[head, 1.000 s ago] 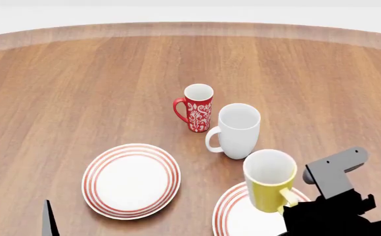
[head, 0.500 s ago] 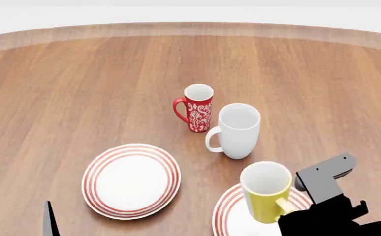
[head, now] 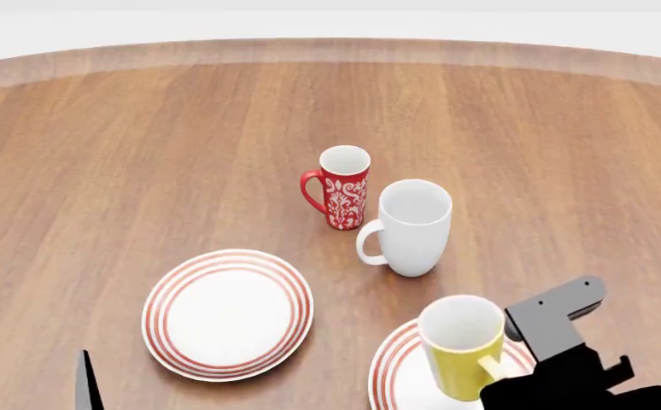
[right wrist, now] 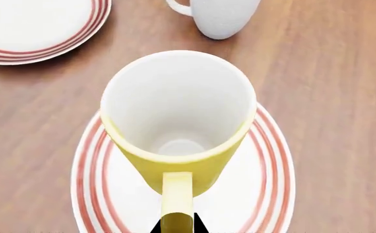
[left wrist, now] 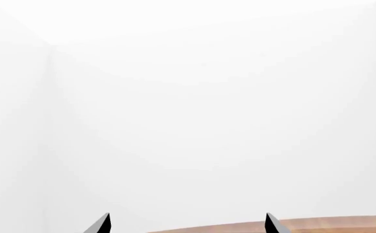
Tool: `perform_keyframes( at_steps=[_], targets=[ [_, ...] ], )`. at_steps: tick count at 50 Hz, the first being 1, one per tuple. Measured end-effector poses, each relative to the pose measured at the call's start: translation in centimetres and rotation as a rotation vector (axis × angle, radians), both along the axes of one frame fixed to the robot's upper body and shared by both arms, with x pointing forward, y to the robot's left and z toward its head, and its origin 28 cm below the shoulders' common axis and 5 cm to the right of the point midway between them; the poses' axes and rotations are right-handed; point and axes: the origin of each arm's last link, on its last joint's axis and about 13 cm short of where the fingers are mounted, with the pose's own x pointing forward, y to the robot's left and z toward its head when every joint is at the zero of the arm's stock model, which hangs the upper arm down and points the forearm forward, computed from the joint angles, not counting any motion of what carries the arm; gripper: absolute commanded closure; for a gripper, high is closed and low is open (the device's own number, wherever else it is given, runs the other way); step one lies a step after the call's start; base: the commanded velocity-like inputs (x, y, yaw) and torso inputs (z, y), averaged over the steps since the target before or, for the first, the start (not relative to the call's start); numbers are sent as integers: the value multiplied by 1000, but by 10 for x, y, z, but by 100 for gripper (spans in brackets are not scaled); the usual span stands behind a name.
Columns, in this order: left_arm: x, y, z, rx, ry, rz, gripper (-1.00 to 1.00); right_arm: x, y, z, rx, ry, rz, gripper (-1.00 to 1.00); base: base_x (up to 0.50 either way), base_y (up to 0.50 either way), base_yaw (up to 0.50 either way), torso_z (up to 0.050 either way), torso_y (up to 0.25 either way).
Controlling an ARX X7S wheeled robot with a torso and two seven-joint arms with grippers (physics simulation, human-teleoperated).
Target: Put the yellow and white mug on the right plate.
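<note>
The yellow and white mug (head: 462,346) is upright over the right plate (head: 397,367) at the front right. In the right wrist view the mug (right wrist: 178,121) sits over the middle of the plate (right wrist: 265,194). I cannot tell whether it touches the plate. My right gripper (right wrist: 177,225) is shut on the mug's yellow handle (right wrist: 177,194), with a dark fingertip on each side. Its black body (head: 570,367) shows at the lower right of the head view. My left gripper (left wrist: 186,224) is open and empty, pointing at a blank white background.
The left plate (head: 228,312) lies at the front left. A tall white mug (head: 412,226) stands just behind the right plate, and a slim red patterned mug (head: 342,186) stands behind that. The round wooden table (head: 137,154) curves away at the back.
My right gripper has lowered the yellow mug and drawn it toward me, down onto or close over the right plate. The other mugs, the left plate and the left arm have not moved.
</note>
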Motion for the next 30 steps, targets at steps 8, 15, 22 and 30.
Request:
perform_keyframes(
  at_steps=[8, 15, 22, 30],
  targets=[
    [0, 0, 0, 0, 0, -1, -100, 3, 0, -4, -10, 7, -1, 100, 0, 0, 0, 0, 0],
    [0, 0, 0, 1, 0, -1, -100, 6, 0, -7, -20, 13, -4, 100, 0, 0, 0, 0, 0],
    [0, 0, 0, 1, 0, -2, -100, 8, 1, -12, -29, 21, -6, 100, 0, 0, 0, 0, 1],
    [0, 0, 0, 1, 0, -2, -100, 8, 1, -18, -37, 33, -6, 100, 0, 0, 0, 0, 0]
  ],
)
